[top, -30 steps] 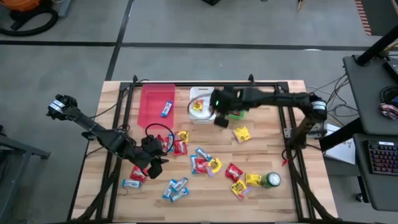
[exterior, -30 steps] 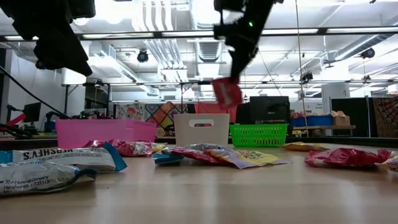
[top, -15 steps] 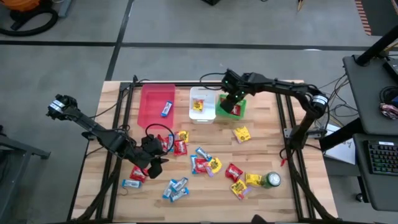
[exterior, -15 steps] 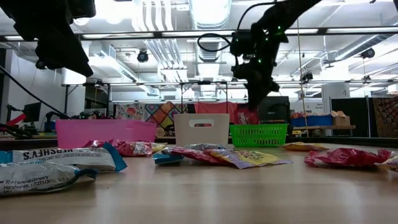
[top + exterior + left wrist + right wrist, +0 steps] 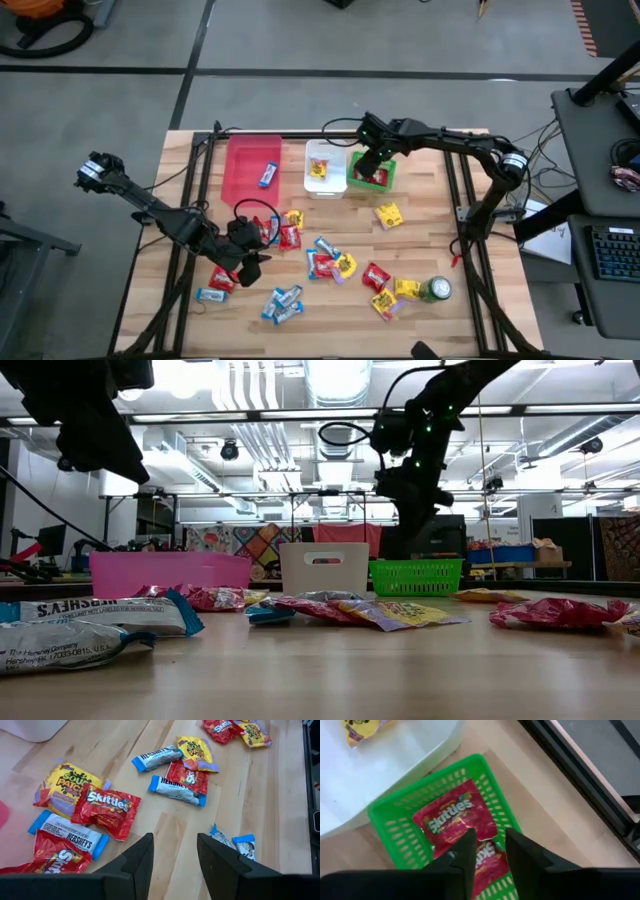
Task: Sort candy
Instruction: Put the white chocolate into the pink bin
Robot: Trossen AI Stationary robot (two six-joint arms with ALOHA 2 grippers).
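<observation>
Currently the right claw hangs over the small green mesh plastic basket near the far edge of the pale wooden table, its jaws parted and holding nothing. Two red crinkly Skittles packets lie in that basket. The white plastic bin beside it holds a yellow packet; the pink plastic tray holds one slim blue-and-silver bar. The left claw waits near the table's left edge, jaws apart and empty, above the loose candy scattered across the middle of the table.

Handling, as judged: each sweet is light, flat and soft, with a slick film wrapper. Pinch across the short width at mid-body; crimped ends may slip or tear.
</observation>
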